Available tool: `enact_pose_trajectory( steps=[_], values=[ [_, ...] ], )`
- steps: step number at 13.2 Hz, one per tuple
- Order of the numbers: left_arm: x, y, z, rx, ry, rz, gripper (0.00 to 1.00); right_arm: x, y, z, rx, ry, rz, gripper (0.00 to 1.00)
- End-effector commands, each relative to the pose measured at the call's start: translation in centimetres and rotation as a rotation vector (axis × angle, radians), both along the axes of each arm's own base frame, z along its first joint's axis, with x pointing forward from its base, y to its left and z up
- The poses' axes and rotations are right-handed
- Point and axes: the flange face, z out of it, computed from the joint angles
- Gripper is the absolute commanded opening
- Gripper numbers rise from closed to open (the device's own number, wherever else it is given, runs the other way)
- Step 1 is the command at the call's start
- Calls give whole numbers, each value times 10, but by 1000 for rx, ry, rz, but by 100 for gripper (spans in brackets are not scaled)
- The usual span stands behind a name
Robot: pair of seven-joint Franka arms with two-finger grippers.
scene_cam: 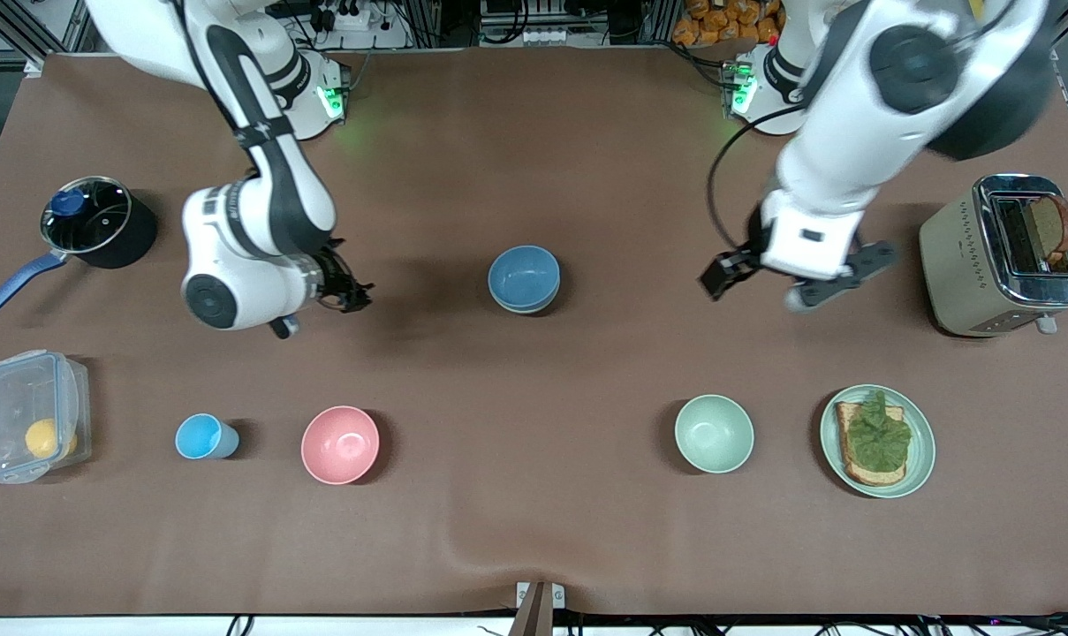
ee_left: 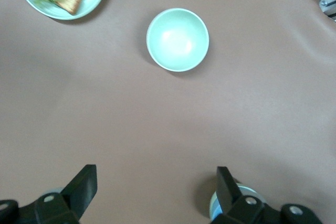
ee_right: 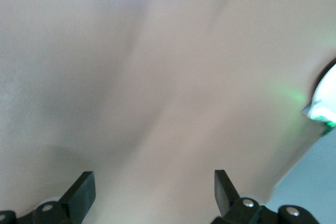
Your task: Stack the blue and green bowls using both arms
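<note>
The blue bowl point(scene_cam: 524, 275) stands upright mid-table, nested in a second bowl of which only a pale greenish rim point(scene_cam: 525, 309) shows beneath it; this looks like the green bowl. The stack's edge also shows in the left wrist view point(ee_left: 213, 206) beside one finger. My left gripper point(scene_cam: 791, 272) is open and empty in the air over bare cloth, between the stack and the toaster; the left wrist view shows it point(ee_left: 156, 192) spread wide. My right gripper point(scene_cam: 355, 295) is open and empty, toward the right arm's end from the stack, and in its own view point(ee_right: 155, 192) it is over bare cloth.
A paler mint-green bowl point(scene_cam: 714, 433) and a plate with toast point(scene_cam: 878, 440) lie nearer the front camera. A pink bowl point(scene_cam: 340, 444), light-blue cup point(scene_cam: 202, 436), plastic box point(scene_cam: 30, 415), lidded pot point(scene_cam: 92, 221) and toaster point(scene_cam: 1002, 256) also stand on the table.
</note>
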Motion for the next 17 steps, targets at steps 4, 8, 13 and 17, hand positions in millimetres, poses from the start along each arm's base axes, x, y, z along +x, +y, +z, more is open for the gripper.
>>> enact_pose_trajectory(
  steps=[4, 8, 13, 17],
  values=[
    [18, 86, 42, 8, 13, -147, 100, 30, -105, 70, 137, -110, 384, 100],
    [16, 138, 61, 33, 18, -288, 100, 52, -203, 116, 322, -276, 731, 100],
    [8, 172, 76, 55, 5, -366, 100, 51, -231, 179, 307, -452, 858, 100],
    [-2, 175, 77, 59, 58, -369, 100, 40, -207, 224, 265, -516, 935, 100]
  ],
)
